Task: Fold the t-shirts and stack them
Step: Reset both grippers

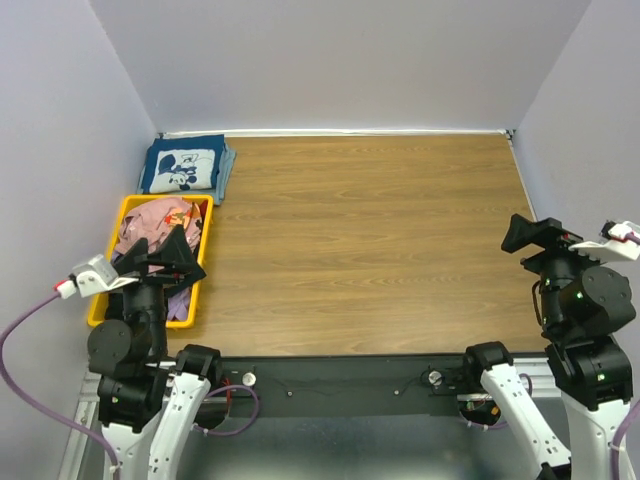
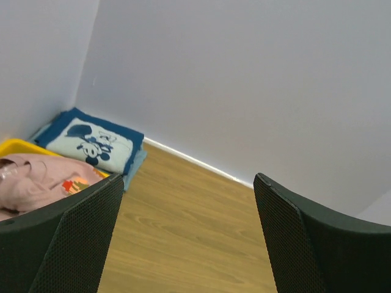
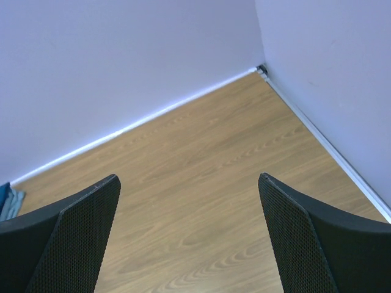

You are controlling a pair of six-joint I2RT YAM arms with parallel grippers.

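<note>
Brown wood-grain tabletop (image 1: 360,240) between pale lilac walls (image 1: 340,60); folded navy cartoon-print t-shirt (image 1: 185,168) far left, beyond the yellow plastic bin (image 1: 140,198). Left gripper (image 2: 189,183) and right gripper (image 3: 189,180) gape empty.

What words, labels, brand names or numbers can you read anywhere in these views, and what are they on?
None can be read.
The navy t-shirt carries a white cartoon print with no legible lettering.
The pink t-shirt in the yellow bin has a small red and orange mark, too blurred to read.
</note>
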